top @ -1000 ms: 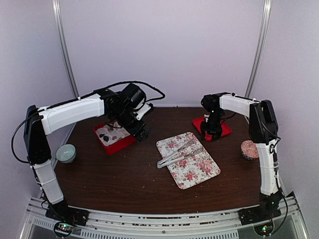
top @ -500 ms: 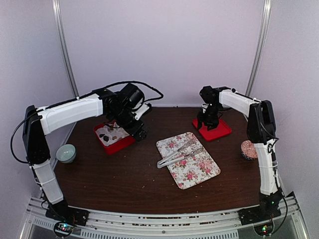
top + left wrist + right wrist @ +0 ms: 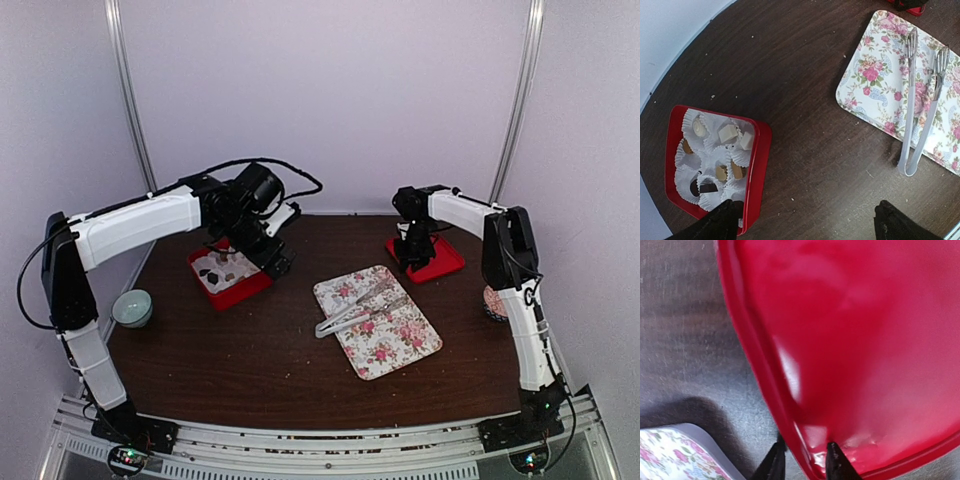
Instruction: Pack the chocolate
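Observation:
The chocolate (image 3: 727, 133) lies as small pale, tan and dark lumps in white paper cups inside a red box (image 3: 760, 165), at the back left of the table (image 3: 232, 275). My left gripper (image 3: 807, 222) hangs wide open just right of the box, with only bare table between its fingers. A red lid (image 3: 440, 258) sits at the back right. My right gripper (image 3: 802, 460) straddles the rim of the lid (image 3: 865, 340), one finger outside and one inside, still closing on it.
A rose-printed tray (image 3: 395, 345) lies mid-table with grey tongs (image 3: 355, 310) on it; in the left wrist view the tongs (image 3: 920, 115) point away. A pale bowl (image 3: 132, 307) stands at the left edge and a patterned round dish (image 3: 498, 300) at the right.
My right gripper slid left across the lid to its left rim and its jaws narrowed onto it. The left gripper shifted slightly back and stayed open.

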You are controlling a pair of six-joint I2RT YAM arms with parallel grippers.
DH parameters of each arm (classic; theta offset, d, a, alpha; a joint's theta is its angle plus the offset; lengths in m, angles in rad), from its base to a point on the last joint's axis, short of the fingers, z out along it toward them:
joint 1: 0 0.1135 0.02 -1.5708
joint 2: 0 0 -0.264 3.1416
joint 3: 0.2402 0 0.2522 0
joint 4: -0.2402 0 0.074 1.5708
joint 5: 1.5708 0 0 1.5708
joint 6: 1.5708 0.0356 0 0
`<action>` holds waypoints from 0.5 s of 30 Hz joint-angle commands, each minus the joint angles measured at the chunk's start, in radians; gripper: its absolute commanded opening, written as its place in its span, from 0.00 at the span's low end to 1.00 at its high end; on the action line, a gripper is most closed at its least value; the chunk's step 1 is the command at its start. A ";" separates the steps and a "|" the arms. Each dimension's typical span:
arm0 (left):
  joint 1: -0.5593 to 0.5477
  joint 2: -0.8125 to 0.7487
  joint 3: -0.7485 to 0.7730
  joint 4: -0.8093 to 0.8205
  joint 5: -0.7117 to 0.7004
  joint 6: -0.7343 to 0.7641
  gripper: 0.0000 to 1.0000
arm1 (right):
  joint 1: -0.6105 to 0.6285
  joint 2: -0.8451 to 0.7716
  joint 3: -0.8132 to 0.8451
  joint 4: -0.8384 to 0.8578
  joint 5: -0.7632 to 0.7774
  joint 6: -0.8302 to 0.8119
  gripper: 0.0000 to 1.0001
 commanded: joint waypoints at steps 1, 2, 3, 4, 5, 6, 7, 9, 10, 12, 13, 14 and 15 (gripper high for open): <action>0.054 -0.035 -0.021 0.031 0.028 -0.018 0.98 | 0.028 0.031 0.020 -0.034 0.033 -0.028 0.24; 0.067 -0.042 -0.026 0.037 0.042 -0.025 0.98 | 0.032 0.033 0.017 -0.034 0.036 -0.032 0.21; 0.084 -0.047 -0.032 0.043 0.054 -0.032 0.98 | 0.036 0.034 0.015 -0.037 0.037 -0.035 0.18; 0.101 -0.053 -0.037 0.050 0.068 -0.039 0.98 | 0.040 0.034 0.015 -0.041 0.042 -0.039 0.15; 0.121 -0.058 -0.042 0.056 0.080 -0.044 0.98 | 0.044 0.032 0.011 -0.046 0.047 -0.042 0.13; 0.140 -0.060 -0.044 0.060 0.091 -0.049 0.98 | 0.047 0.029 0.006 -0.049 0.049 -0.046 0.10; 0.158 -0.061 -0.045 0.065 0.101 -0.051 0.98 | 0.048 0.025 0.000 -0.052 0.048 -0.050 0.07; 0.190 -0.059 -0.041 0.067 0.121 -0.053 0.98 | 0.049 0.013 -0.012 -0.059 0.050 -0.050 0.00; 0.204 -0.059 -0.040 0.070 0.132 -0.053 0.98 | 0.049 0.003 -0.013 -0.066 0.056 -0.051 0.00; 0.225 -0.058 -0.039 0.075 0.146 -0.053 0.98 | 0.049 -0.026 -0.016 -0.073 0.073 -0.056 0.00; 0.232 -0.058 -0.038 0.075 0.150 -0.053 0.98 | 0.048 -0.045 -0.015 -0.072 0.080 -0.061 0.00; 0.236 -0.058 -0.036 0.076 0.150 -0.048 0.98 | 0.047 -0.067 -0.014 -0.071 0.087 -0.066 0.00; 0.242 -0.058 -0.036 0.075 0.150 -0.045 0.98 | 0.046 -0.091 -0.013 -0.065 0.095 -0.071 0.00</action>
